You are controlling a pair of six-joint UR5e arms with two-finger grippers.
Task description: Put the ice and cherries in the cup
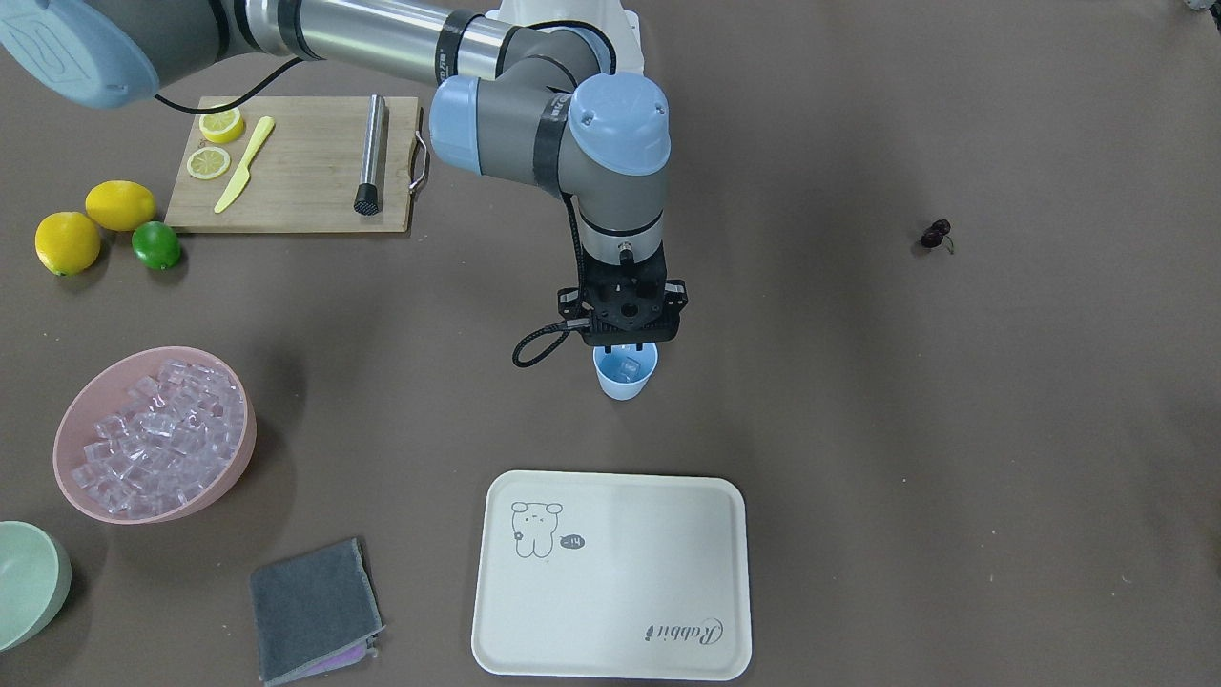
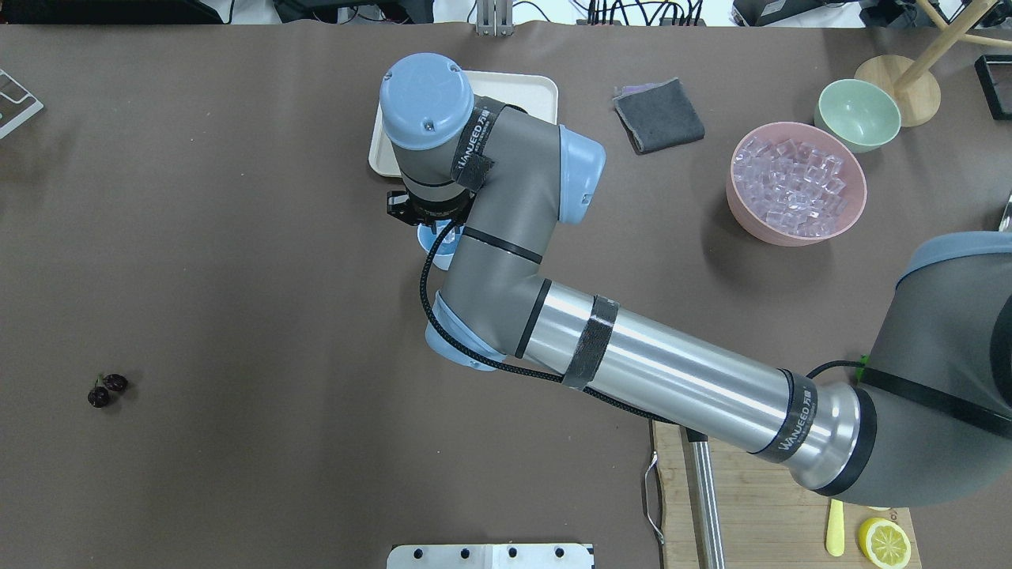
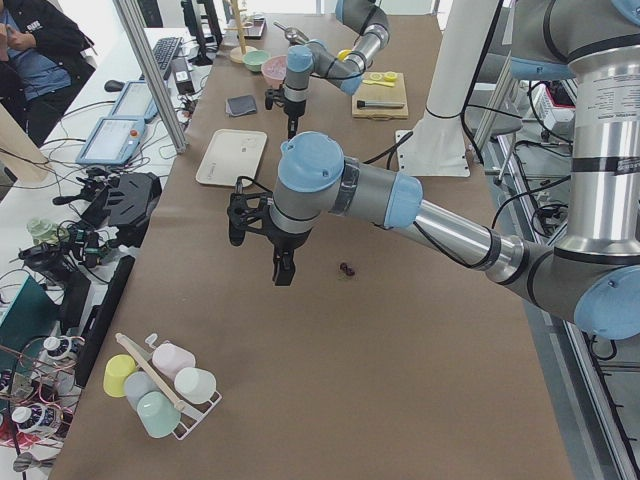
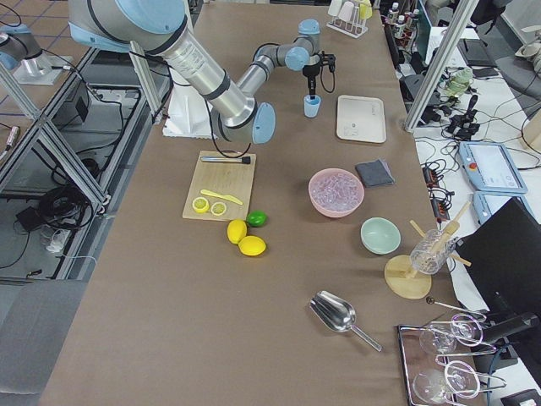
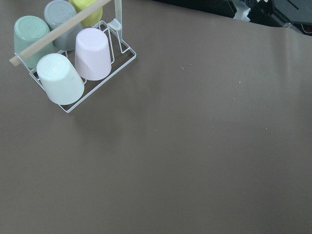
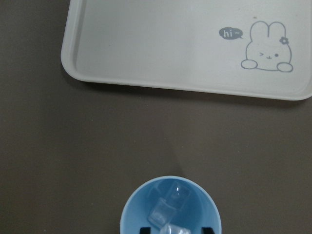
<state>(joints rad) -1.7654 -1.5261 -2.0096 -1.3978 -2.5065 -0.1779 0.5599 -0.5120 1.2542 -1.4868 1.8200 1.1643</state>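
Note:
The light-blue cup (image 1: pixel 625 374) stands mid-table, just behind the cream tray. My right gripper (image 1: pixel 625 345) hangs straight above the cup's mouth. In the right wrist view its fingertips (image 6: pixel 142 228) show wide apart at the bottom edge, so it is open, and a few clear ice cubes (image 6: pixel 170 205) lie inside the cup (image 6: pixel 141 204). More ice (image 1: pixel 157 434) fills the pink bowl (image 1: pixel 76 496). The dark cherries (image 1: pixel 936 235) lie alone on the table, far from the cup. My left gripper (image 3: pixel 283 268) hovers near the cherries (image 3: pixel 346 269); I cannot tell whether it is open or shut.
A cream tray (image 1: pixel 668 582) lies beside the cup. A grey cloth (image 1: pixel 315 611) and a pale green bowl (image 1: pixel 24 582) are near the pink bowl. A cutting board (image 1: pixel 296 181) with lemon slices, two lemons and a lime (image 1: pixel 156 245) lie farther back. A rack of cups (image 5: pixel 73 53) shows in the left wrist view.

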